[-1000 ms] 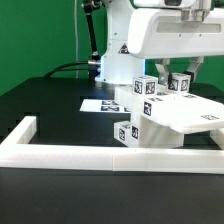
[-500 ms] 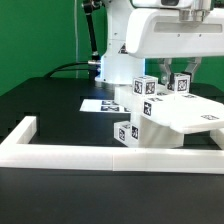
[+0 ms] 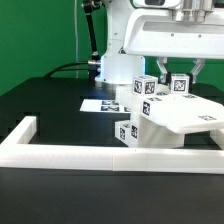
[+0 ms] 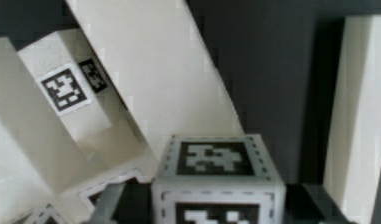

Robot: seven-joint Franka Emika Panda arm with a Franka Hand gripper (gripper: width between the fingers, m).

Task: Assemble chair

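One black table [image 3: 50,170], green backdrop [image 3: 40,30]

The chair [image 3: 165,112] is white plastic; its blocky pieces bear black-and-white square tag markers [image 4: 213,158]. The border frame [image 3: 60,152] is plain white. The table [image 3: 40,105] is black. The marker board [image 3: 102,104] is white with black tags. The backdrop [image 3: 35,35] is green. The robot arm [image 3: 150,35] is white.

Arm hangs low — pincer [image 3: 181,72] closed, pointing down.
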